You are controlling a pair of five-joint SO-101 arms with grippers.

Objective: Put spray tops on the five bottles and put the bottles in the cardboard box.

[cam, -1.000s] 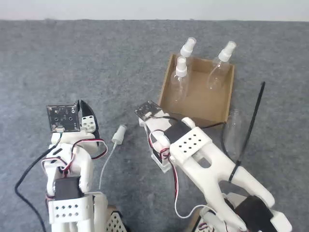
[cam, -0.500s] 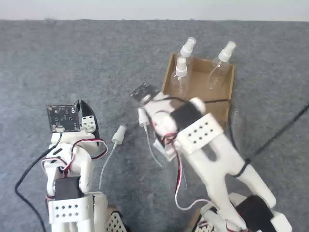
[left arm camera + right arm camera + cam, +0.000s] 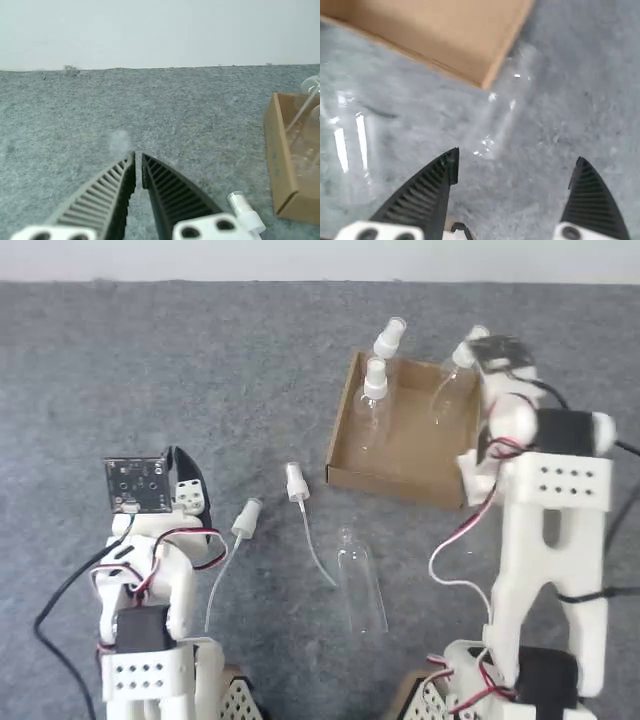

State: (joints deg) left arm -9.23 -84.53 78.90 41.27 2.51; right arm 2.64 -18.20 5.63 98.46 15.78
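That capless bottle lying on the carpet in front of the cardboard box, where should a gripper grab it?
Take the capless bottle across the middle of its body, coming down from above. It lies on its side, neck toward the cardboard box, so closing across its width should likely seat on the round wall and leave the neck free for capping.

An uncapped bottle [image 3: 361, 582] lies on the table [image 3: 200, 370] before the cardboard box [image 3: 395, 483]; a spray top [image 3: 296, 483] lies left of it, a second spray top [image 3: 247, 517] farther left.
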